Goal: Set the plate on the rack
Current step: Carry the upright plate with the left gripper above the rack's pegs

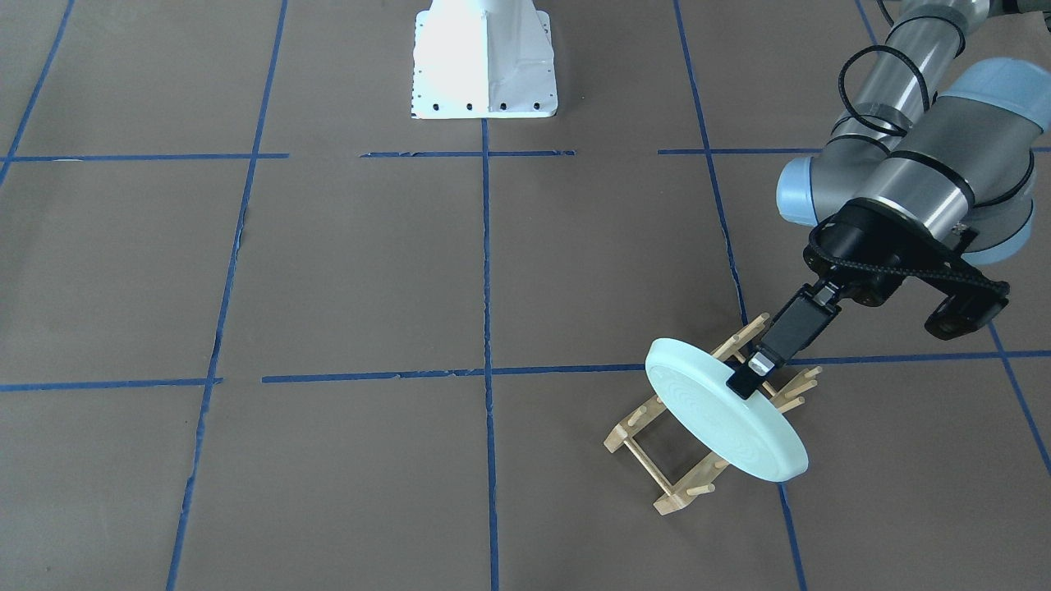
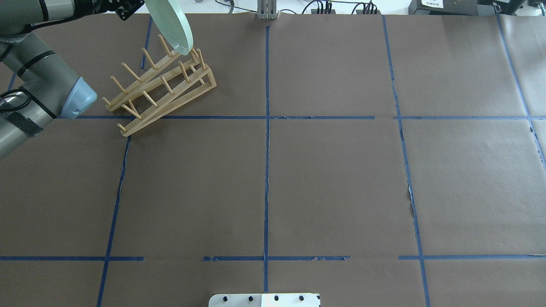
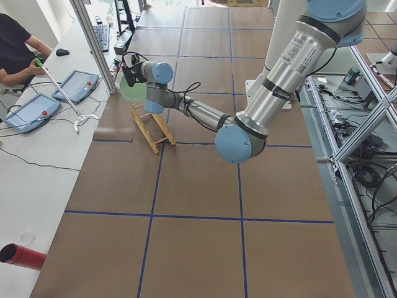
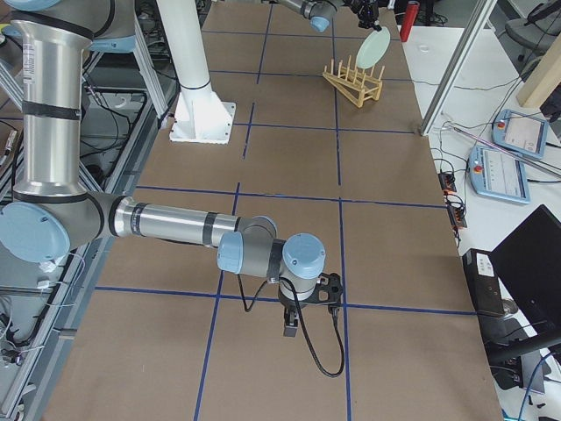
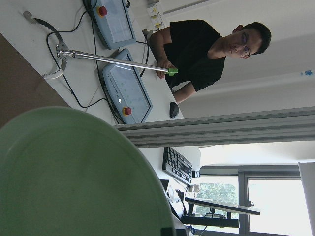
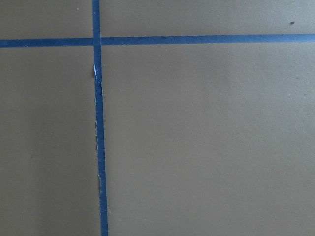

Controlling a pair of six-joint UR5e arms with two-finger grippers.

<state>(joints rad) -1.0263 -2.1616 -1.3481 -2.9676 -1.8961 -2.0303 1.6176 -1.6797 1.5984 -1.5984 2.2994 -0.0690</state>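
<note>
The pale mint-green plate [image 1: 722, 423] is tilted on edge over the light wooden rack [image 1: 673, 495]. My left gripper [image 1: 750, 378] is shut on the plate's upper rim. In the overhead view the plate's [image 2: 174, 26] lower edge is among the end pegs of the rack [image 2: 162, 91]; I cannot tell whether they touch. The plate fills the lower left of the left wrist view [image 5: 74, 177]. My right gripper [image 4: 292, 328] shows only in the exterior right view, low over the table; I cannot tell if it is open or shut.
The white robot base [image 1: 484, 61] stands at the table's near-robot edge. An operator [image 5: 206, 49] sits at a side table with teach pendants [image 3: 74, 87] beyond the rack. A red cylinder [image 3: 22, 256] lies on that side table. Blue tape lines grid the brown table.
</note>
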